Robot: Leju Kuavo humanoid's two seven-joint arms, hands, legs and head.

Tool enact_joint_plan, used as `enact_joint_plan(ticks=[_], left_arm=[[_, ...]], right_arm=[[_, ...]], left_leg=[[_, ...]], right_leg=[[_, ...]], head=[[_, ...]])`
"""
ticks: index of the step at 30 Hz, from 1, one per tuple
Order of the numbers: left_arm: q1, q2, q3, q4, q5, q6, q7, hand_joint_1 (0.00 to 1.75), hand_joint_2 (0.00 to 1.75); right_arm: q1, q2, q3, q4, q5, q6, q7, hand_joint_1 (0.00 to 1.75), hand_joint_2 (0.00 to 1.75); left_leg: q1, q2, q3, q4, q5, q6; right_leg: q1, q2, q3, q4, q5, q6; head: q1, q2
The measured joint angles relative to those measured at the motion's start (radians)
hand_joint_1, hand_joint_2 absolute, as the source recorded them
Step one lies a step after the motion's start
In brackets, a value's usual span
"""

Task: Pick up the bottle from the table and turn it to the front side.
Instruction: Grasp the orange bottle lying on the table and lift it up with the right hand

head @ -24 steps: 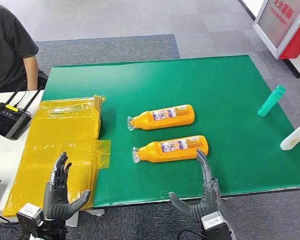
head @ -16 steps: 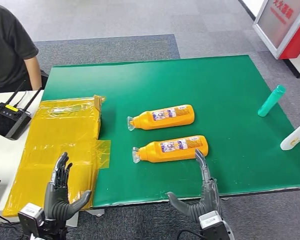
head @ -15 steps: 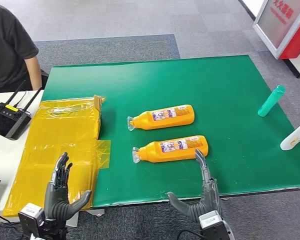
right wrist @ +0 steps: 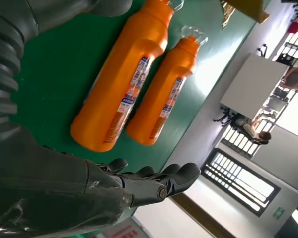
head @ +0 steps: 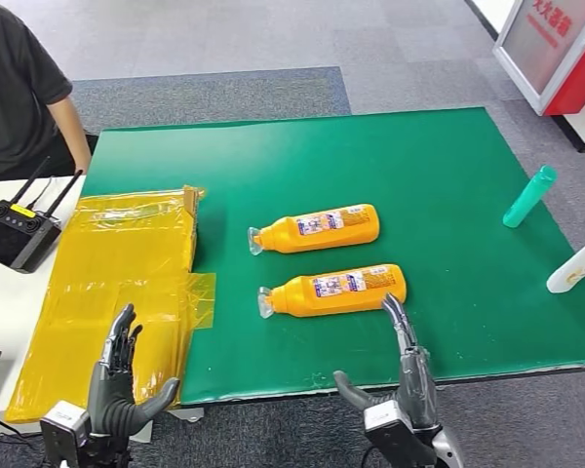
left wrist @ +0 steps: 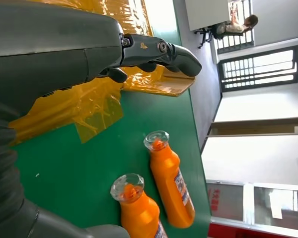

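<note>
Right robot hand (head: 402, 390) sits at the near edge of the tabletop (head: 437, 175), fingers apart, holding nothing; fingertips (head: 387, 304) point at the base end of the near bottle (head: 333, 289), very close, contact not clear. Left robot hand (head: 118, 385) is likewise spread and empty, over the yellow film (head: 113, 273) at the left.

Near bottle lies on its side on the green mat, cap toward the robot's left, label up. A 2nd bottle (head: 315, 230) lies parallel just beyond it, w/ a narrow gap between.

Risks, judged from this layout:
- Bottle is round and lying flat, so a push from the fingertips before the thumb closes would prob. roll it away into the 2nd bottle.
- Hand approaches the base end, not the middle; a grip there leaves the neck end hanging, so the bottle may tilt or slip on lift.
- Smooth plastic and a glossy label give little friction; turning it in hand could let it spin out or drop.
- Narrow gap to the 2nd bottle: fingers reaching over the far side may knock that one too.
- Label orientation could be misread, ending w/ the wrong side front.
</note>
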Motion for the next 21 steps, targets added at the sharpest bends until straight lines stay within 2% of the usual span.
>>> enact_joint_plan(ticks=[8,16,21], left_arm=[[0.005,-0.003,0.044,0.011,-0.033,-0.042,-0.007,0.0,1.75],[-0.013,-0.014,0.07,0.031,-0.057,-0.074,-0.038,0.0,1.75],[-0.032,-0.019,0.071,0.041,-0.07,-0.075,-0.038,0.0,1.75]], right_arm=[[-0.004,-0.043,-0.074,-0.021,0.254,0.032,0.162,0.0,1.75],[-0.086,-0.109,-0.137,-0.027,0.427,0.166,0.283,0.0,1.75],[-0.158,-0.149,-0.152,-0.03,0.462,0.266,0.33,0.0,1.75]], left_leg=[[0.0,0.0,0.0,0.0,0.0,0.0],[0.0,0.0,0.0,0.0,0.001,0.0],[0.0,0.0,0.0,0.0,0.001,0.0]], right_leg=[[0.0,0.0,0.0,0.0,0.0,0.0],[0.0,0.0,0.0,0.0,0.001,0.001],[-0.001,0.0,0.0,0.0,0.002,0.001]], head=[[0.0,0.0],[0.0,0.0],[0.0,0.0]])
